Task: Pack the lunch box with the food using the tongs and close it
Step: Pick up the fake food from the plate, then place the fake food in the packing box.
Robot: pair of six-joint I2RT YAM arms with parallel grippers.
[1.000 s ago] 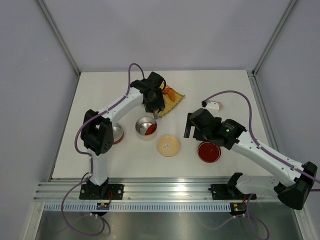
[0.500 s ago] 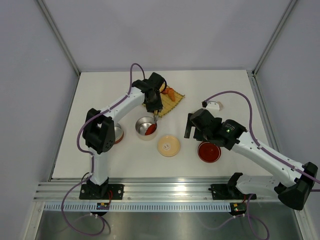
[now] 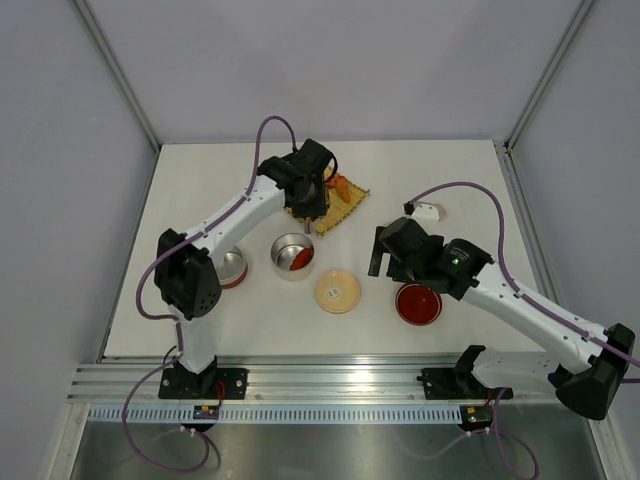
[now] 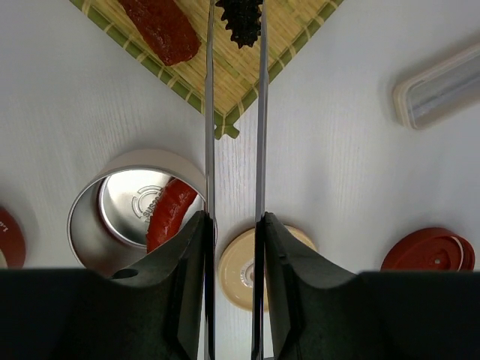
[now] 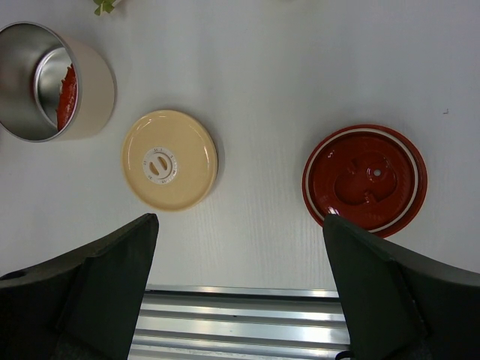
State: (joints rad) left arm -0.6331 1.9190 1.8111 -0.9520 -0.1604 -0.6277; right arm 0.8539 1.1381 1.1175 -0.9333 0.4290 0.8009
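Since a second ago, the left gripper (image 4: 234, 225) has risen a little over the mat (image 4: 225, 82) at the lunch box's 1 o'clock, and its squeeze on the tongs (image 4: 209, 112) has tightened. It clamps the tongs' two arms, which run almost parallel. Their tips sit either side of the dark spiky piece (image 4: 240, 19) at the wrist view's top edge and seem to touch it, though I cannot tell whether the pinch is firm. One red piece (image 4: 171, 221) lies inside the lunch box, and a second red piece (image 4: 161, 28) waits on the mat at 9 o'clock of the dark one.

To pick well, I judge the squeeze should hold steady, then lift straight up before swinging toward 7 o'clock, high enough to pass the tin's rim. Room looks good. The cream lid (image 3: 338, 291) sits at 4 o'clock of the box, the red lid (image 5: 365, 180) is at 3 o'clock of that, and the translucent case (image 4: 442, 82) lies well apart. The right gripper (image 5: 238, 219) hangs wide open and empty above the lids, off the path.
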